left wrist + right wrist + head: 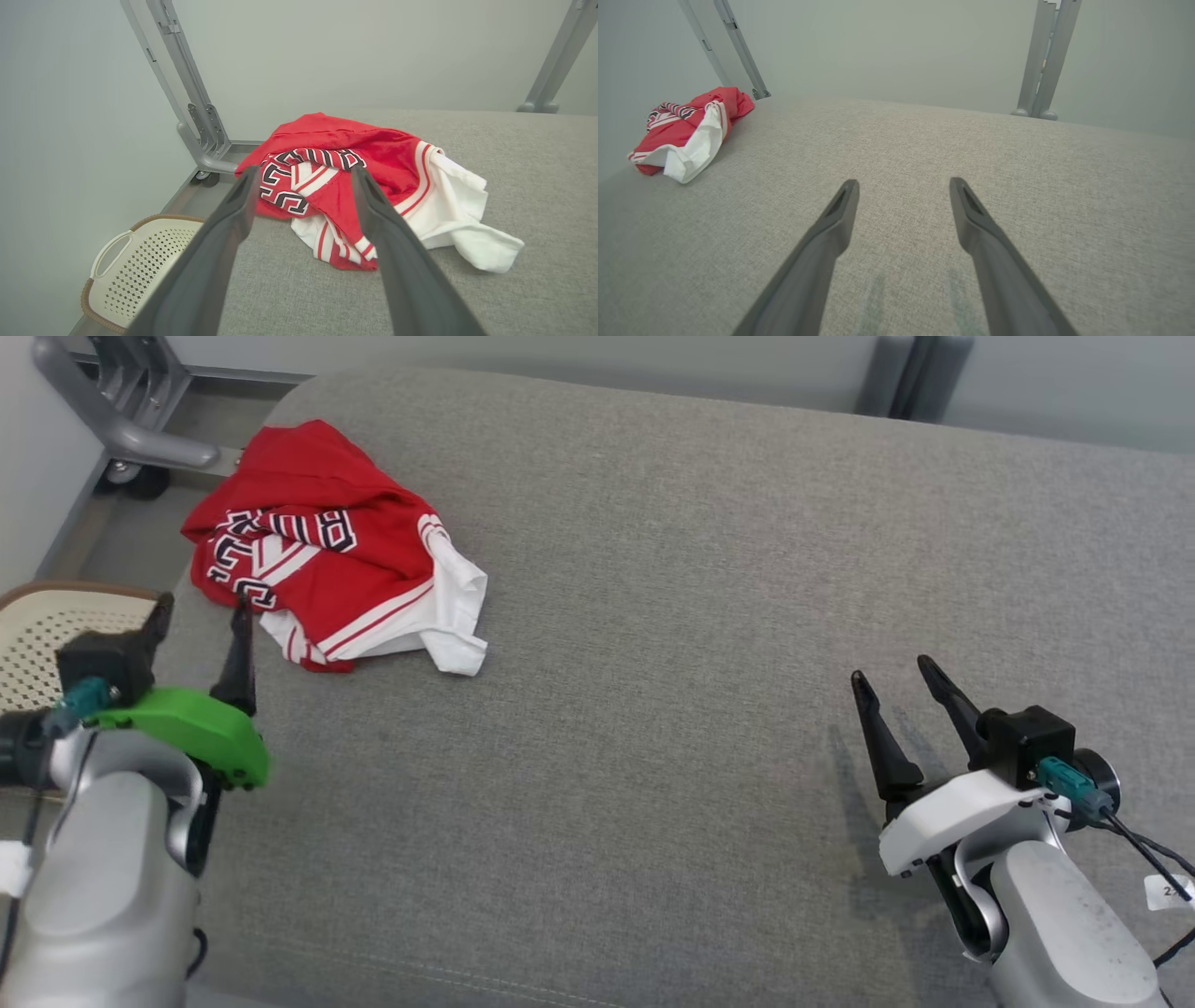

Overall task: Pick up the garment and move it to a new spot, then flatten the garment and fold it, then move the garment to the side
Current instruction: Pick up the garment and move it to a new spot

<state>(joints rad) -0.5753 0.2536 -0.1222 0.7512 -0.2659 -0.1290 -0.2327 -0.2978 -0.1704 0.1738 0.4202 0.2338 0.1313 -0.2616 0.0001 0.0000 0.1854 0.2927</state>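
Crumpled red-and-white fabric garment [317,541] with black lettering sits bunched at the far left corner of the grey fabric-covered worktop [653,709], white part trailing toward the middle. Left pincer [203,616] is spread and empty at the garment's near edge; one tip may be touching the cloth, can't tell. Right pincer [892,686] is spread and empty, low over bare fabric near the right edge, well apart from the garment. Cream perforated plastic basket [47,625] sits below the left edge, beside the left pincer. Grey metal frame on a caster [121,420] stands behind that corner.
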